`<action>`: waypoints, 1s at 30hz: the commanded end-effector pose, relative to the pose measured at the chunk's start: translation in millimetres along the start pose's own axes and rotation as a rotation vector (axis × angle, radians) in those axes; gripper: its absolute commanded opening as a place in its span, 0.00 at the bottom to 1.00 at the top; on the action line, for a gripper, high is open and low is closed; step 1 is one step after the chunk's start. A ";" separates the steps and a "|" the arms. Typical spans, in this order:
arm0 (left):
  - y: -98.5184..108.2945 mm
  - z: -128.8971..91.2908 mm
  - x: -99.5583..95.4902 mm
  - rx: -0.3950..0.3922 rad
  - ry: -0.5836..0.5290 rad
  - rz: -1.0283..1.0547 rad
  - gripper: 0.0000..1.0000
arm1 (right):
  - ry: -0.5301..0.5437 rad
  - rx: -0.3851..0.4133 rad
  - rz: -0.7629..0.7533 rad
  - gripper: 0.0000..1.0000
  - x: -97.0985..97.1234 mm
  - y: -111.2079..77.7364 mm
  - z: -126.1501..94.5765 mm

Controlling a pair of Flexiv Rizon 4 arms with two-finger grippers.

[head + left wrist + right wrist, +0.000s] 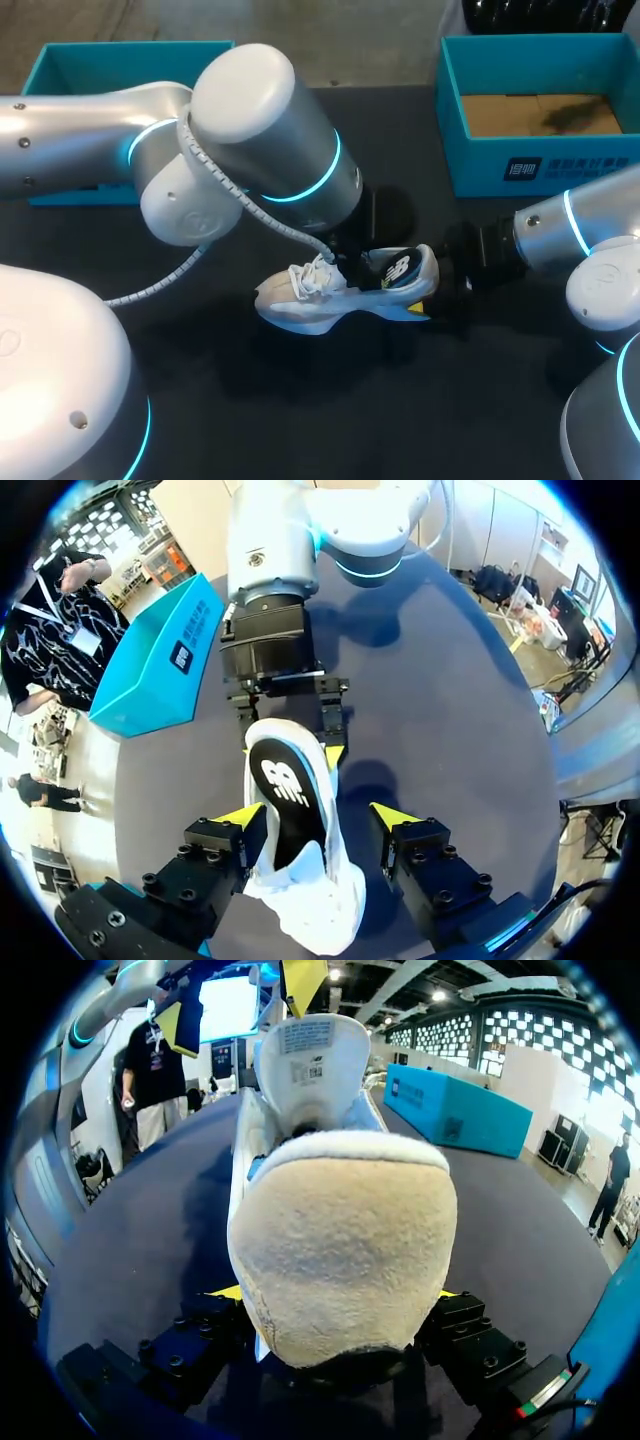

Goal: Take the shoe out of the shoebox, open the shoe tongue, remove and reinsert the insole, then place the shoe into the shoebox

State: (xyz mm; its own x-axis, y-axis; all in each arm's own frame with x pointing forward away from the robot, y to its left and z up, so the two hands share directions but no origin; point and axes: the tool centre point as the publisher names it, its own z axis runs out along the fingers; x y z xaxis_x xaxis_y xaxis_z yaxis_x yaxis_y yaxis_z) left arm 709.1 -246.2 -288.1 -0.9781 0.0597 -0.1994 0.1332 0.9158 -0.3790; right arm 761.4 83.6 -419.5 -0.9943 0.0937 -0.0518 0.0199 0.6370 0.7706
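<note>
At the far left corner of the table (300, 430) a teal box (40, 70) is noted. The left gripper (320, 820) is held part open, above the opening of the shoe (320, 300) without clamping it. The shoe is found mid-table, out of the shoebox (540, 165). Its tongue (305, 1055) is raised and a black insole (290, 800) is seen in the opening. The right gripper (335, 1294) is closed on the heel. The shoebox stands open at the far right corner. Unboxing and tongue opening are judged done. The insole stage cannot be settled. Boxing is outstanding.
</note>
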 end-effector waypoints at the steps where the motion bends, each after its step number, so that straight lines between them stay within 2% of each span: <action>1: -9.6 15.1 -3.8 0.002 0.002 -0.015 0.67 | 0.000 0.003 0.000 0.00 -0.3 1.3 0.6; 7: -13.1 29.1 -6.5 0.002 0.022 -0.057 0.66 | 0.000 0.003 0.000 0.00 -0.3 1.3 0.6; 18: -17.2 52.3 -12.2 -0.003 -0.014 -0.126 0.67 | 0.000 0.003 0.000 0.00 -0.3 1.3 0.6; 27: -17.8 58.6 -13.0 0.003 -0.138 -0.168 0.71 | 0.000 0.003 0.000 0.00 -0.3 1.3 0.6; 30: -17.3 59.9 -14.8 -0.003 -0.172 -0.176 0.69 | 0.000 0.003 0.000 0.00 -0.3 1.3 0.6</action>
State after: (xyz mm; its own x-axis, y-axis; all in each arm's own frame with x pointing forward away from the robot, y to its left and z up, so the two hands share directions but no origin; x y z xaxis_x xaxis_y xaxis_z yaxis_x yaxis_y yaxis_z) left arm 733.9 -284.8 -332.0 -0.9547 -0.1513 -0.2561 -0.0315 0.9076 -0.4187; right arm 761.4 83.6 -419.5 -0.9943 0.0937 -0.0517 0.0199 0.6370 0.7706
